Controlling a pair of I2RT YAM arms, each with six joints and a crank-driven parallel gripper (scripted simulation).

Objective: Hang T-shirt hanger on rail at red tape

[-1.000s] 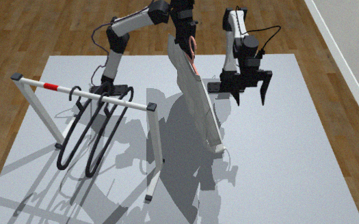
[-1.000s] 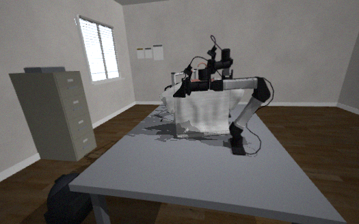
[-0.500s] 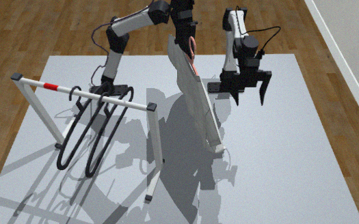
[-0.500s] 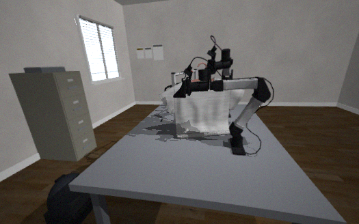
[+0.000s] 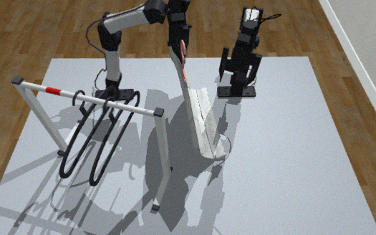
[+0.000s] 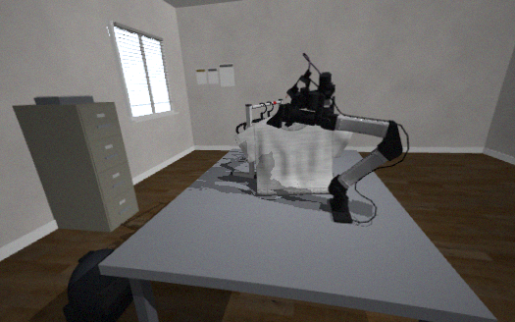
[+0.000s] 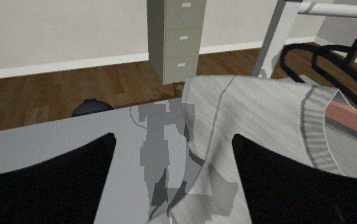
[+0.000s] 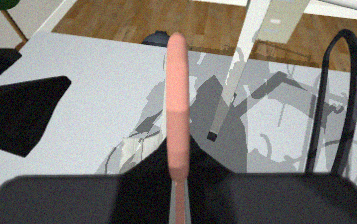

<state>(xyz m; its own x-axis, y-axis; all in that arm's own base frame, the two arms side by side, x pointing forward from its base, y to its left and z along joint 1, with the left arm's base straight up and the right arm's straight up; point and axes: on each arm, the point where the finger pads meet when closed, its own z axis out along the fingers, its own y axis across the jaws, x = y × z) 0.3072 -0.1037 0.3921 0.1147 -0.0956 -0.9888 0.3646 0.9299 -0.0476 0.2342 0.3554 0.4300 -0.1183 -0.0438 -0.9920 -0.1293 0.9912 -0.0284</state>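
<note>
My right gripper (image 5: 180,59) (image 8: 179,135) is shut on the salmon hanger (image 5: 183,54) (image 7: 351,117) (image 8: 178,95), its hook standing above the fingers. The white T-shirt (image 5: 195,118) (image 6: 295,159) (image 7: 259,107) hangs from it, right of the rack in the top view. My left gripper (image 5: 236,79) (image 7: 174,136) is open; in its wrist view one finger overlaps the shirt near the shoulder and nothing is held. Red tape (image 5: 53,91) (image 6: 275,103) is on the white rail (image 5: 133,107) (image 7: 329,8), toward its far end from the shirt. The shirt's centring is hard to judge.
Two black hangers (image 5: 64,175) (image 5: 94,183) hang on the rail between the tape and the rack's near post (image 5: 162,143). That post stands between the T-shirt and these hangers. A rack foot (image 5: 155,207) (image 8: 212,135) sticks out on the table (image 5: 283,161).
</note>
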